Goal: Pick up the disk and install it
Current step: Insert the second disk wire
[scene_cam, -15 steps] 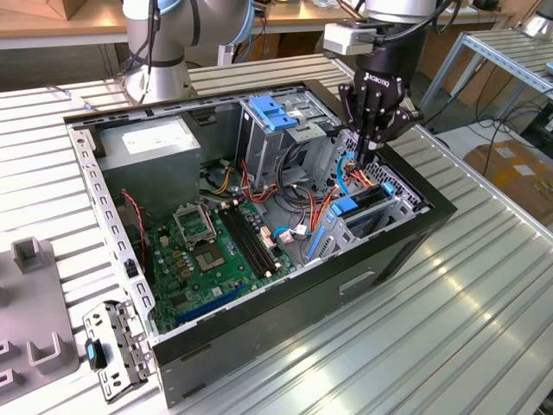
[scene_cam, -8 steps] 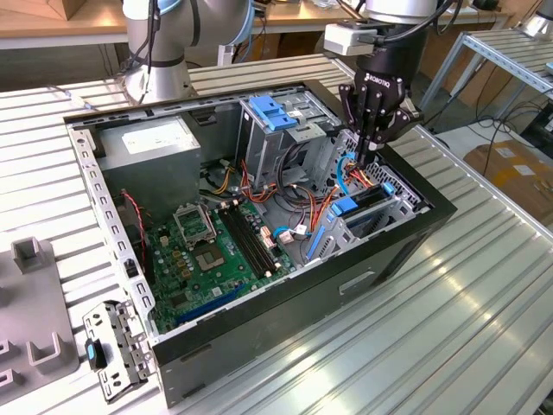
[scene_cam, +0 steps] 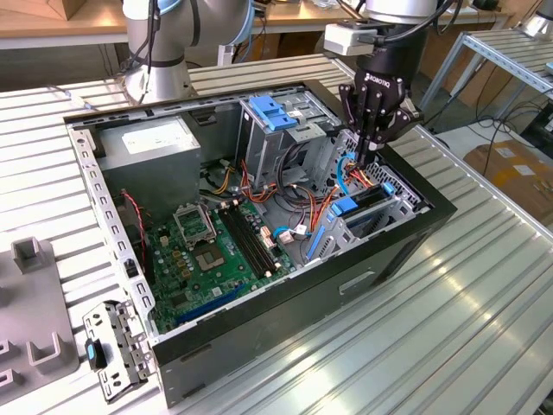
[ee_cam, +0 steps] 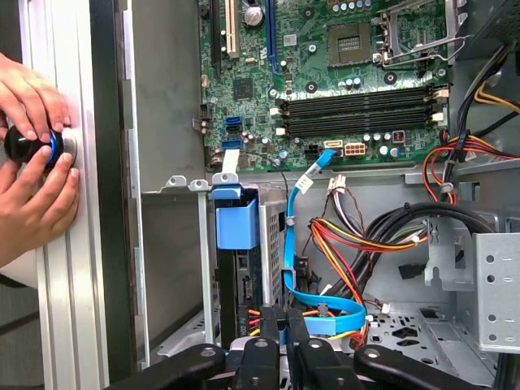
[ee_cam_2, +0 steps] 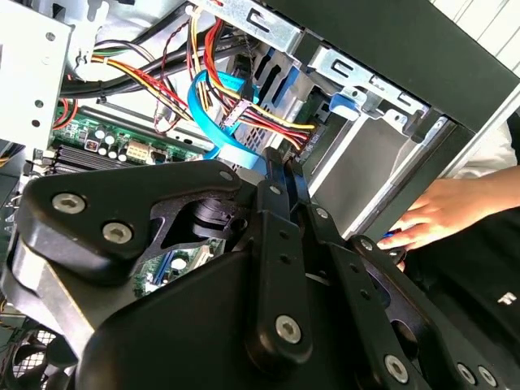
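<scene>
Exterior view, gripper (scene_cam: pixel 370 157): black, two-fingered, hanging over the open computer case (scene_cam: pixel 363 268) at the drive bays near the exterior view's right side of the case; fingers drawn together to a point, tips down among blue and orange cables (scene_cam: pixel 350 177).
Exterior view, grasp: most likely something thin between the fingers.
Exterior view, disk (scene_cam: pixel 367 201): on edge in the lower drive cage, just below the fingertips; blue carrier tab (scene_cam: pixel 345 206) at its near end.
Exterior view, surroundings: motherboard (scene_cam: pixel 212 251) on the case floor; grey power supply box (scene_cam: pixel 155 160) at the back; blue bracket (scene_cam: pixel 273 113) atop the tall metal cage; loose metal plate (scene_cam: pixel 117 350) on the ribbed table (scene_cam: pixel 432 337).

Second wrist view, fingers (ee_cam_2: pixel 275 244): black linkages close side by side, little gap visible between them, tips just beside the flat blue cable (ee_cam_2: pixel 213 118) and the bundle of coloured wires.
Second wrist view, person's hand (ee_cam_2: pixel 443 211): outside the case wall, fingertips on a small blue-ringed object.

First wrist view, fingers (ee_cam: pixel 294 345): nearly closed, tips touching the flat blue cable.
First wrist view, disk (ee_cam: pixel 244 284): slotted upright in the cage, blue carrier tab above it, beside the fingertips.
First wrist view, hands (ee_cam: pixel 32 162): two, around a black round button with a blue ring, on the table rail outside the case.
</scene>
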`<state>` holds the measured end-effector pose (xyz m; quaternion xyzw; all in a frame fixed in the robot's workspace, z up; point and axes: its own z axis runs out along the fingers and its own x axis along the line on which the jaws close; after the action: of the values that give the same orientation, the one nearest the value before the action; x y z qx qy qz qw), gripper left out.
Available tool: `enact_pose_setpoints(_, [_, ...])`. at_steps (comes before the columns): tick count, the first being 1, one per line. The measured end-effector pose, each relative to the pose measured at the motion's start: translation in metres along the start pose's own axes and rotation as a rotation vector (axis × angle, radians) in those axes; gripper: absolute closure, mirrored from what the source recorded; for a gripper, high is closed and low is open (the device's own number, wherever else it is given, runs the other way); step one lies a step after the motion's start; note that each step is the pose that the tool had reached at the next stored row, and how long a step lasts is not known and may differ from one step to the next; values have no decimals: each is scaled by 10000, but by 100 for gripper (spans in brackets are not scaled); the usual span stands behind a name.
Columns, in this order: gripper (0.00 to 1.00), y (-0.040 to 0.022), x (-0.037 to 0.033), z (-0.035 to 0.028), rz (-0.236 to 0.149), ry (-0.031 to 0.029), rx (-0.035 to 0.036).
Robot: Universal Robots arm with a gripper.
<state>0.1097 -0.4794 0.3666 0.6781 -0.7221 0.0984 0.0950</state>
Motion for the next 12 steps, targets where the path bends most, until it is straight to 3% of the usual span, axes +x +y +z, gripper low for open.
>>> enact_pose_setpoints(1, [84,3,5,1,-1,-1,8])
enact_pose_setpoints(3, [84,32,20,5,-3,-19,89])
enact_pose_setpoints(5, [84,118,28,13,38,-66,256])
enact_pose_setpoints(7, [84,130,50,26,46,-132,316])
enact_pose_setpoints(12, [84,140,132,62,66,-421,390])
